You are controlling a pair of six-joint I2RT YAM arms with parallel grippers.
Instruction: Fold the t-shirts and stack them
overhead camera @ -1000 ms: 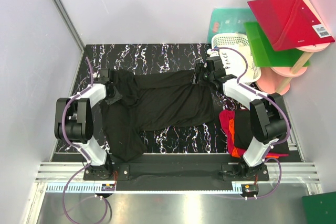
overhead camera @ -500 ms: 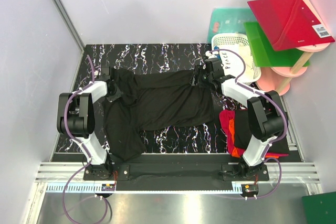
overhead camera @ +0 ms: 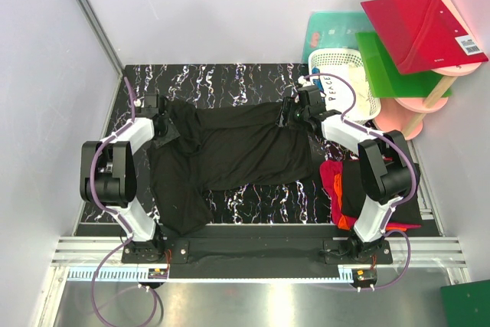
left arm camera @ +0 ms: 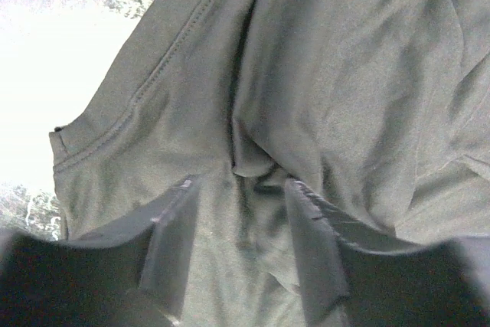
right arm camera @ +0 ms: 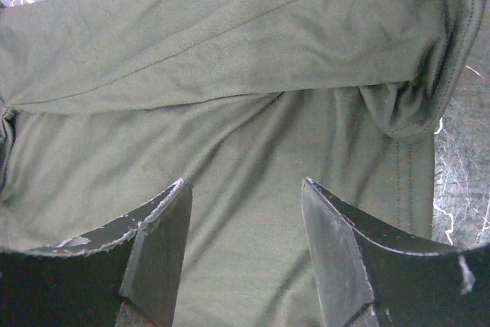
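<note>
- Top view: high behind the table's near edge, looking down.
- Wrist views: close over the black t-shirt, which fills the space between and beyond the jaws; all three views share it.

Top view: my two arms at the far corners of a black tee spread on the table.
The tee lies across the dark, white-veined table, with one part trailing toward my left base. My left gripper sits over the tee's left sleeve, and my right gripper over its far right corner. From above I cannot tell how either pair of jaws stands. A pile of red, orange and black tees lies beside my right arm, partly hidden by it. Beyond the table's far right corner stand a white basket, a green board and a red board.
</note>
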